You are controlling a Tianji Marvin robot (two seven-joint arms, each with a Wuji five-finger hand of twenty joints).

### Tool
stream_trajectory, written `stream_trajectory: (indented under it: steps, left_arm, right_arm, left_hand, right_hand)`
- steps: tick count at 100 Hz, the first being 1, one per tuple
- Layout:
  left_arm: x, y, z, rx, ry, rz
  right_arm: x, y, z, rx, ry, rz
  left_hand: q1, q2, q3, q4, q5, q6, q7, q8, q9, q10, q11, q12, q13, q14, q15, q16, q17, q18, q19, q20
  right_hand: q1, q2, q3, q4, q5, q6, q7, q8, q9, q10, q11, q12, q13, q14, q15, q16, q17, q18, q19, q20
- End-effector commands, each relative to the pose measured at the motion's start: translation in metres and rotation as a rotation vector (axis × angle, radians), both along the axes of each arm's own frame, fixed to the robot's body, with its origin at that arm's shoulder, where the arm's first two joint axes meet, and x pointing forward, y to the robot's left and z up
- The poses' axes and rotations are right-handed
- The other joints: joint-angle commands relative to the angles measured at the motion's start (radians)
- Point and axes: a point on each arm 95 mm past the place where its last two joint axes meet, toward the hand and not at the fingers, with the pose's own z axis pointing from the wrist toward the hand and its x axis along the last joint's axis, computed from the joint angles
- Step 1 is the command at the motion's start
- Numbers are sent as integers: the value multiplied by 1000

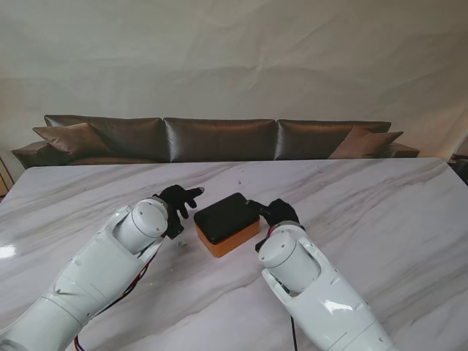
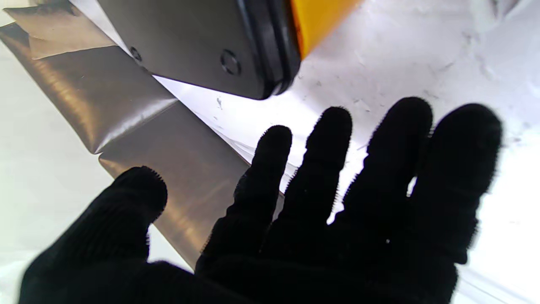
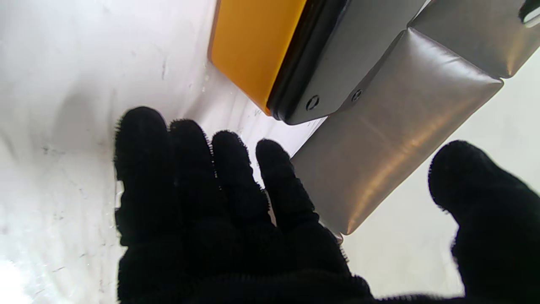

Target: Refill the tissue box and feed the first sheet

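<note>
Both arms flank the tissue box (image 1: pixel 227 224), leaving its near corners in view.

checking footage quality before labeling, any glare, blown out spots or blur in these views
Stand view: sharp and evenly lit, one glare patch on the marble table at its left edge. Left wrist view: table blown out to white, left hand a featureless, soft silhouette. Right wrist view: table washed out too, but the tissue box reads clearly past the right hand.

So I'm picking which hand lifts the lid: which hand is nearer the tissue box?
Right, by a little. The right hand sits against the right end of the tissue box, possibly touching. The left hand is open just off its left end, with a strip of table between.
</note>
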Motion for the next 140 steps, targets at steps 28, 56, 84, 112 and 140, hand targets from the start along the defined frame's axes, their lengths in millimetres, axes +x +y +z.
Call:
stream_trajectory:
  steps: [28,56,84,112,140]
  left_arm:
    - [2,-4,-5,-20,-15,-21]
    - [8,-8,-16,-52,-31,-58]
    - [21,-13,-17,-45,-96,-63]
    - [27,-19,-23,-86,-139,-108]
    - [31,-30,-29,-109,-148,-160]
  right_arm:
    - [-2,2,-7,-98,-6,2]
    - [-16,0,-14,-193,32,-16]
    - [-40,10,-22,-134,59,18]
    - [-55,29,-25,-40,44,40]
    - [-68,50,-27,37,61,62]
  left_hand:
    - [14,22,-24,22,-134,-109,-25,6,-150,-69,42,28,-108,-7,23,48,-196,-80,19,181]
    - [15,40,-47,13,-153,-156,-15,13,-236,-98,51,41,-242,-14,38,132,-385,-156,1,287]
    - [1,44,-47,11,-152,-172,-6,18,-259,-112,73,54,-298,-20,58,182,-457,-178,-10,324]
    - [0,36,-28,9,-107,-201,26,30,-254,-120,82,58,-332,-35,51,200,-497,-186,-34,330]
    - [3,30,-11,4,-94,-212,47,40,-263,-164,87,61,-365,-53,37,212,-528,-196,-48,333]
  right_hand:
    - [63,-30,-25,16,35,-215,41,79,144,-165,56,16,109,-13,167,73,-27,-15,177,115]
    - [-53,4,6,12,235,-208,199,241,323,-188,260,198,279,-7,365,198,88,-33,339,215]
    - [-101,34,5,-4,333,-146,195,284,417,-161,282,236,362,22,428,219,152,-11,419,232]
    - [-141,54,4,-12,275,-109,103,240,377,-139,235,218,331,35,397,209,130,-4,391,217]
    - [-147,47,14,-16,235,-91,78,221,349,-128,212,200,311,37,381,205,121,-5,369,208]
